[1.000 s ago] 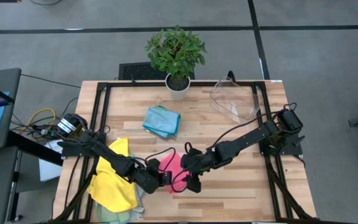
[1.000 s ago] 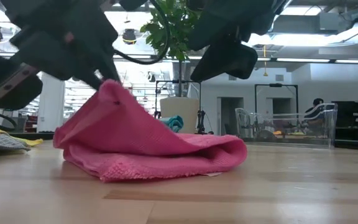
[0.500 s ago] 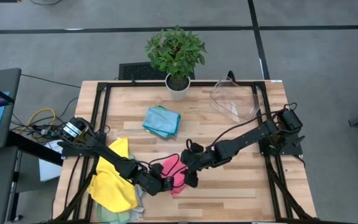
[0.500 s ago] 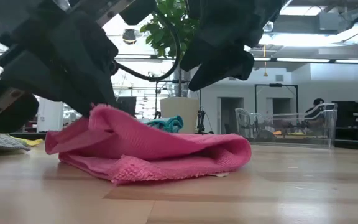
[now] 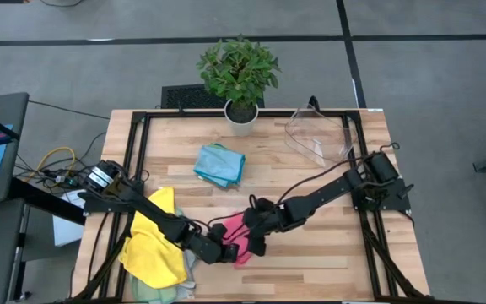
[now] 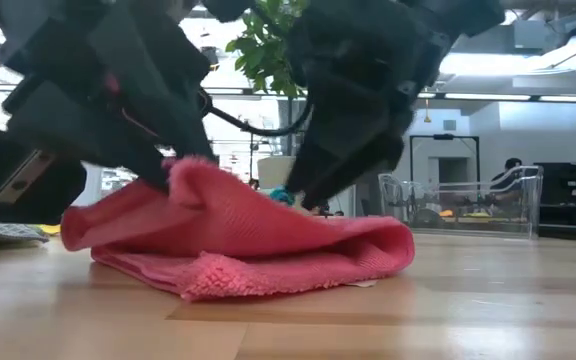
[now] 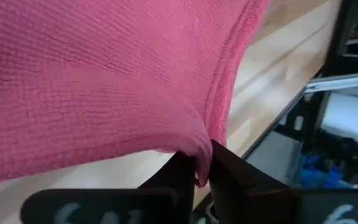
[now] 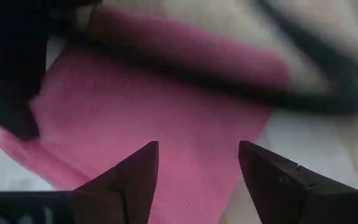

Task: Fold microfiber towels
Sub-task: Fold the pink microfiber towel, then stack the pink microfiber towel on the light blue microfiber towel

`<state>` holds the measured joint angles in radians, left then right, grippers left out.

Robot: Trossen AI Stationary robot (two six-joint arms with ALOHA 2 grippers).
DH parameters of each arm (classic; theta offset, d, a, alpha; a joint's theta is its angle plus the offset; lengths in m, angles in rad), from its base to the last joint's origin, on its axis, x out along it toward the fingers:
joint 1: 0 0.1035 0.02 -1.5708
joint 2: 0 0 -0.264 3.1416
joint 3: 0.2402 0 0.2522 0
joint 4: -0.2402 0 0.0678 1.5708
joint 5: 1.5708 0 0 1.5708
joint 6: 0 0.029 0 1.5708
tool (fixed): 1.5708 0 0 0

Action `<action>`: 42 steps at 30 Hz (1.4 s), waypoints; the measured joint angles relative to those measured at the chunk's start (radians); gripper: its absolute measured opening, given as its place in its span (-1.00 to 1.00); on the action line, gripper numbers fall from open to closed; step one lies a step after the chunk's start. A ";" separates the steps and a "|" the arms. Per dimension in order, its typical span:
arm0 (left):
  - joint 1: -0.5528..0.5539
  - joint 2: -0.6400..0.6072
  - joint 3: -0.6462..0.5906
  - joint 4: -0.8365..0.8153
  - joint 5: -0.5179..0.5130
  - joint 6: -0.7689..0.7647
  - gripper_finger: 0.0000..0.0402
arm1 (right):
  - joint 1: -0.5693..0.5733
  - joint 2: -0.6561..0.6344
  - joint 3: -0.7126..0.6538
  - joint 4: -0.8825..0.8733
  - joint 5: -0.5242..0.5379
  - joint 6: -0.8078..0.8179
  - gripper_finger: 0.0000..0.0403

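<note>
Clear plastic bin (image 5: 319, 135) at the table's far right corner, lying tilted; its contents cannot be made out from above, and in the low view (image 6: 468, 205) only glints show through its walls. White pot (image 5: 242, 118) at the far edge, holding 1 leafy green plant (image 5: 238, 67). Pink towel (image 5: 237, 236) on the wooden table (image 5: 310, 262) near the front middle, mostly covered by both grippers from above; the low view shows it (image 6: 248, 245) folded over on itself, 1 edge raised on the left arm's side. Blue towel (image 5: 219, 164) folded, lying apart toward the far middle. Yellow towel (image 5: 153, 241) heaped at the front left under the left arm, with a pale green towel (image 5: 163, 291) partly hidden beneath it at the table edge. Left gripper (image 5: 230, 252) reaches in low from the left, fingers (image 7: 185, 171) pinched narrowly on the pink towel's hem. Right gripper (image 5: 256, 241) stretches in from the right, angled down over the same towel, fingers (image 8: 135, 177) spread wide with pink cloth showing between them, gripping nothing.
</note>
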<state>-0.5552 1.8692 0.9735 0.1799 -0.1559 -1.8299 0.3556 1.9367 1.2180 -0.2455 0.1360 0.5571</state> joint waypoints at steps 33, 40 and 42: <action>-0.028 -0.126 -0.001 -0.017 -0.080 0.108 -0.08 | -0.004 -0.084 0.003 -0.143 -0.027 0.041 0.23; 0.106 -0.251 -0.001 -0.221 -0.032 0.370 -0.08 | 0.004 -0.173 0.004 -0.348 -0.007 0.184 0.23; 0.153 -0.268 0.000 -0.235 0.041 0.447 -0.08 | 0.004 -0.191 0.004 -0.425 -0.006 0.256 0.24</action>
<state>-0.4021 1.6007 0.9733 -0.0553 -0.1148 -1.3824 0.3594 1.7461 1.2217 -0.6705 0.1301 0.8134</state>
